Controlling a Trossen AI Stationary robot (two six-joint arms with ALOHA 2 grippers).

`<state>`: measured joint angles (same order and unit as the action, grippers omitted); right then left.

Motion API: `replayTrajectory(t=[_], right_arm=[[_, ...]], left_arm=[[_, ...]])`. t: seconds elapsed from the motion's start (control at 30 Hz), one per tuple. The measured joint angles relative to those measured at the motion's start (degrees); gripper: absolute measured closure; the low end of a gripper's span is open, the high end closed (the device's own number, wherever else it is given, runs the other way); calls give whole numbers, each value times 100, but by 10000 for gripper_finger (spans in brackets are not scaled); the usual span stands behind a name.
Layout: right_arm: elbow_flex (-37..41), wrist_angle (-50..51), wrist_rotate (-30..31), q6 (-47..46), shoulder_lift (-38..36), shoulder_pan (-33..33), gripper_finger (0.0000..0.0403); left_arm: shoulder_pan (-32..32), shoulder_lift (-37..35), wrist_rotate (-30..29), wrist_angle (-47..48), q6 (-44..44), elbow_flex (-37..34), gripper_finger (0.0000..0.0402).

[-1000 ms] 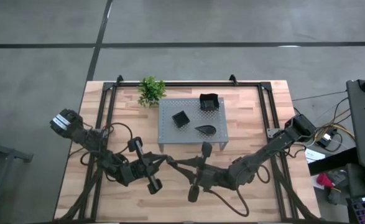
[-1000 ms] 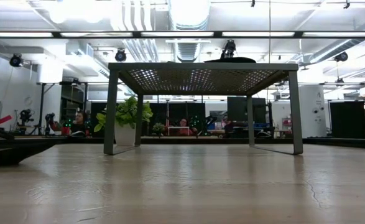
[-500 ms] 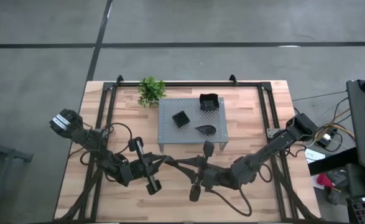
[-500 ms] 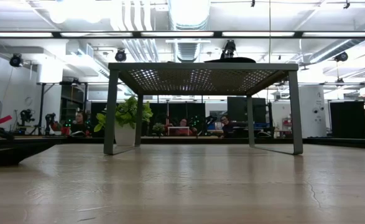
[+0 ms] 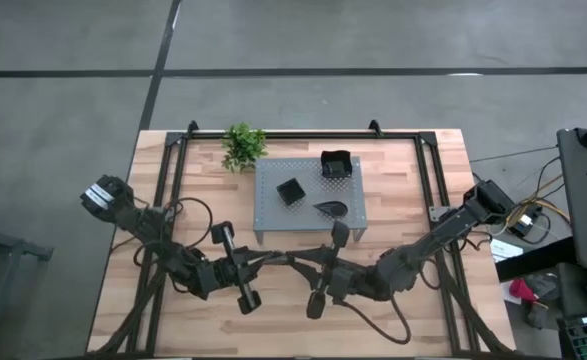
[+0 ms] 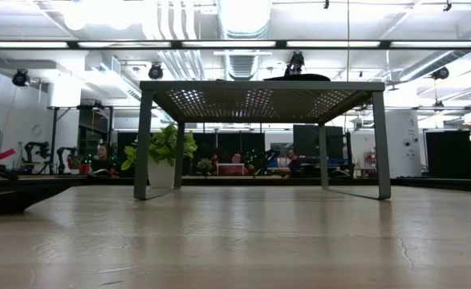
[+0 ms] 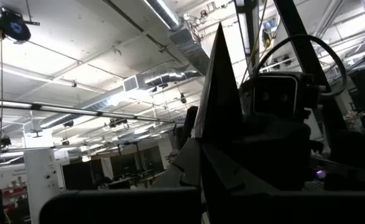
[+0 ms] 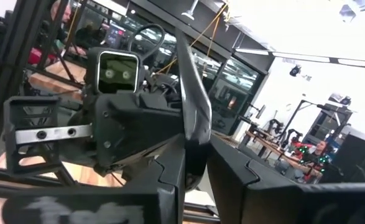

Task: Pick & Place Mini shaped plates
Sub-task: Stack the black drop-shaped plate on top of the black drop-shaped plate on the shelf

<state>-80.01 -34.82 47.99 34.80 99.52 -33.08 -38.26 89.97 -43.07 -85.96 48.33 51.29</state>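
Observation:
Three glossy black mini plates rest on top of the grey perforated stand point(image 5: 308, 195): a small square one point(image 5: 290, 191), a larger square one point(image 5: 335, 163) and a teardrop one point(image 5: 330, 208). In the low view only a dark plate rim point(image 6: 297, 77) shows above the stand top. Both arms are held high over the table's near half, in front of the stand, with their grippers pointing at each other. My left gripper point(image 5: 269, 258) point(image 7: 217, 74) is shut on a thin black plate. My right gripper point(image 5: 299, 264) point(image 8: 191, 106) is closing on the same plate. Both are at that plate.
A small green potted plant point(image 5: 243, 146) point(image 6: 161, 148) stands at the stand's far left corner. A black frame rail point(image 5: 303, 135) runs along the table's far edge and down both sides. Bare wood point(image 5: 403, 175) lies right of the stand. People sit in the room behind.
My right arm has risen slightly, its gripper closing. The plates and the left arm have kept still.

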Motion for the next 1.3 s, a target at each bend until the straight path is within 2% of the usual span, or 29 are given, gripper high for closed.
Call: replayTrajectory(t=[0.57, 0.87, 1.1, 1.3], right_arm=[[-4, 113, 302, 505, -176, -2, 365], [-5, 1238, 496, -43, -665, 7, 365], [-48, 2952, 581, -1432, -1329, 19, 365], [-136, 5337, 436, -3656, -2031, 169, 365]], left_arm=[[-7, 0, -29, 330, -318, 0, 401], [-16, 2, -22, 812, -633, 0, 401], [-17, 2, -41, 1993, -1416, 0, 401], [-16, 2, -9, 2710, -2169, 0, 401]])
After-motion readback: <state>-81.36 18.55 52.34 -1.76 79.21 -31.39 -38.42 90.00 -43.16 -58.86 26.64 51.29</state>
